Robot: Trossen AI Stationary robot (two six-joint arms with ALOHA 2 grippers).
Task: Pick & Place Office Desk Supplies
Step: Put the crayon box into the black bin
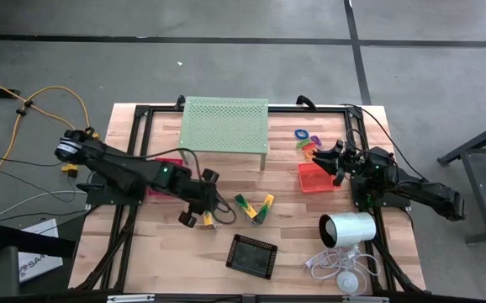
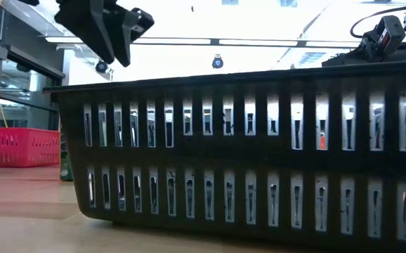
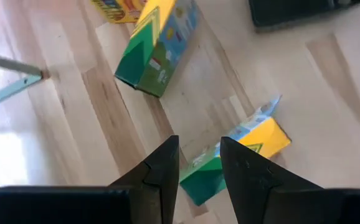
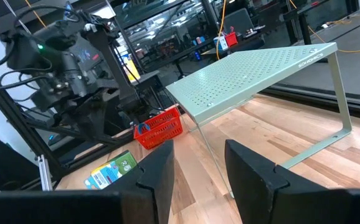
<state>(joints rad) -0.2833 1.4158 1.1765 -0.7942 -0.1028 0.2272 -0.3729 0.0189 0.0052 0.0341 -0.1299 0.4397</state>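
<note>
Three small yellow-and-green boxes (image 1: pixel 243 206) (image 1: pixel 265 205) stand on edge on the wooden table near its middle. My left gripper (image 1: pixel 219 204) hovers open just left of them, slanting down. In the left wrist view its fingertips (image 3: pixel 198 146) stand above the nearest box (image 3: pixel 245 152) without touching it, and two other boxes stand beyond. My right gripper (image 1: pixel 331 160) waits open and level at the right, over a red mesh tray (image 1: pixel 319 178). A black mesh tray (image 1: pixel 251 255) sits near the front edge. A second red tray (image 1: pixel 166 164) sits under my left arm.
A pale green perforated stand (image 1: pixel 224 126) fills the far middle. Small coloured rings (image 1: pixel 304 138) lie to its right. A white cylinder (image 1: pixel 348 229) with its white cable (image 1: pixel 335 265) lies at the front right. In the low view the black tray (image 2: pixel 245 147) blocks most of the table.
</note>
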